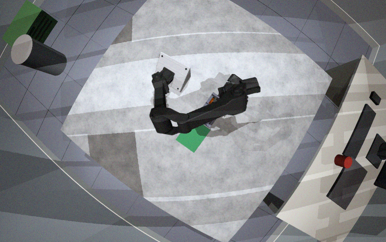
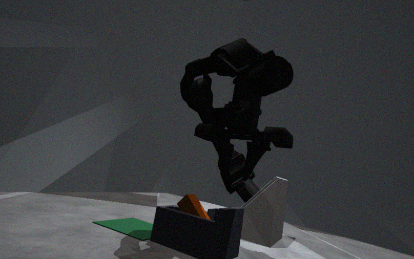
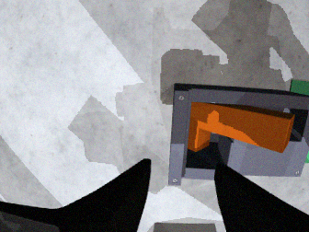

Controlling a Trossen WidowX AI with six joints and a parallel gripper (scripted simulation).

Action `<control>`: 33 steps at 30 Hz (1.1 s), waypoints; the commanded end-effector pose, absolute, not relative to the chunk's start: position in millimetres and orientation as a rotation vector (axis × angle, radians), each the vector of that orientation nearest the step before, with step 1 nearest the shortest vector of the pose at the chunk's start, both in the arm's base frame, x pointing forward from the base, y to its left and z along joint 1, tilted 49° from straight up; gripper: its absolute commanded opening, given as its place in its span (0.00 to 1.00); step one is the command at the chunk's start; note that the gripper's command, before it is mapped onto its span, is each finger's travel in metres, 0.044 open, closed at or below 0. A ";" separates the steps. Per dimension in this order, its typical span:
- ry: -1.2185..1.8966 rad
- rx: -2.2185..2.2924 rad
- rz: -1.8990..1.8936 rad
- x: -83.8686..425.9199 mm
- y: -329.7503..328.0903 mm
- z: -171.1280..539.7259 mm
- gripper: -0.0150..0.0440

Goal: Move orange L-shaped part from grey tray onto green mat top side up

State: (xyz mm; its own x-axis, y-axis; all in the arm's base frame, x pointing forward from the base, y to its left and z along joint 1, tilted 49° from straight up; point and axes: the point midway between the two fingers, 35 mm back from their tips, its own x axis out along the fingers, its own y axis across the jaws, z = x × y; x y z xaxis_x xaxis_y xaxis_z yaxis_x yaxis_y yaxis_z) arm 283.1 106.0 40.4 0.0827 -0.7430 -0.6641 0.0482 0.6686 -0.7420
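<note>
The orange part [image 1: 211,100] [image 2: 193,206] [image 3: 267,129] lies tilted in the grey tray [image 2: 189,231] [image 3: 177,133]. Its end nearer the green mat [image 1: 193,141] [image 2: 125,225] [image 3: 301,87] stands up above the rim. Its L-shaped end is low in the pocket, at the left in the wrist view. My gripper [image 2: 238,183] [image 3: 182,168] is partly open and empty. It hangs above the tray's end away from the mat, clear of the part. In the top view the arm hides the fingertips and much of the tray.
A pale wedge-shaped block [image 1: 177,75] [image 2: 265,219] with screws stands behind the tray, under the arm's base. The mat lies flat against the tray's far end. A bench [image 1: 321,182] with dark panels and a red cylinder [image 1: 343,161] stands far to the right in the top view.
</note>
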 end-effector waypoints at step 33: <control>1.738 -1.817 0.605 287.9 55.4 100.6 0.73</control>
